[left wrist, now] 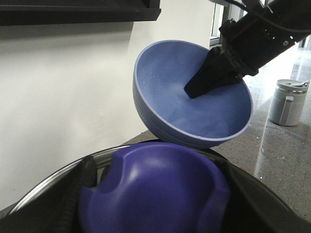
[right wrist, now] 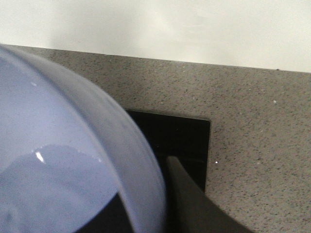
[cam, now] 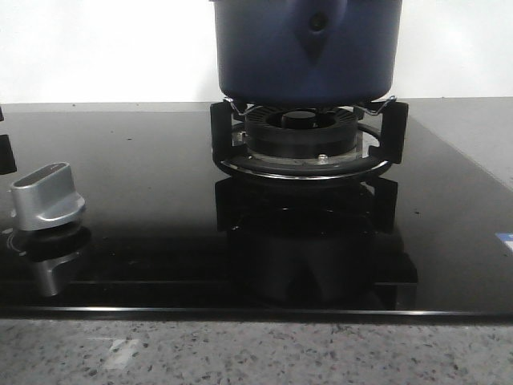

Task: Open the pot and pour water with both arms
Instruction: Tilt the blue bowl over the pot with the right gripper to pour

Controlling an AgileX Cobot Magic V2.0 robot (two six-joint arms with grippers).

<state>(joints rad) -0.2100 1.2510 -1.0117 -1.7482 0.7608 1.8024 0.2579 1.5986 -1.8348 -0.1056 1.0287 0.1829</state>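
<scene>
While the pot (cam: 309, 50) sits on the burner grate (cam: 304, 144) of the black glass hob (cam: 144, 184), we take the pot as our landmark. In the left wrist view the light-blue bowl (left wrist: 194, 94) hangs tilted just above and beyond the pot's rim (left wrist: 43, 187), its open mouth turned toward the pot. Our right gripper (left wrist: 197, 87) is clamped on the bowl's far edge, one dark finger lying inside it. The purple lid (left wrist: 155, 194) sits close under the left wrist camera, between dark shapes we take for our left fingers; we cannot tell whether they grip it. Water shows in the bowl's low side (right wrist: 53, 189). We judge the pour turns on the bowl's lip lying over the pot's opening, so the right arm is the nearer one.
</scene>
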